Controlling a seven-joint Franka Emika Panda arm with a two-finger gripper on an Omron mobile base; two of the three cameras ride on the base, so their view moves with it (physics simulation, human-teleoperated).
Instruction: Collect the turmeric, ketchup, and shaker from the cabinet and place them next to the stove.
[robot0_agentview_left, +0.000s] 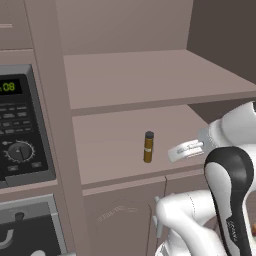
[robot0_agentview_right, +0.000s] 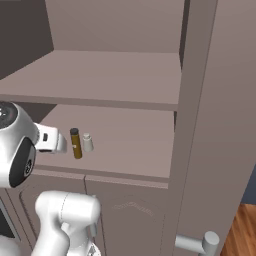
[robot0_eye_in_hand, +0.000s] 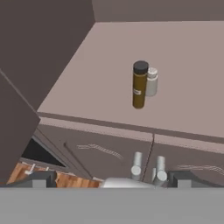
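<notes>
Hand view: the turmeric (robot0_eye_in_hand: 139, 85) stands upright on the cabinet's (robot0_eye_in_hand: 188, 61) lower shelf, the shaker (robot0_eye_in_hand: 151, 82) just behind it. The gripper (robot0_agentview_left: 186, 149), jaws released and empty, is nearby at the jar's right, level with it.

To my left I see a black-fronted built-in oven (robot0_agentview_left: 20, 130) with a green clock display (robot0_agentview_left: 9, 87) and round dial (robot0_agentview_left: 20, 151), and wooden floor (robot0_agentview_right: 242, 232) low at right.

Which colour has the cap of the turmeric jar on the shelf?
Dark grey-black, on the mustard-brown turmeric jar; the hand view shows it best.
</notes>
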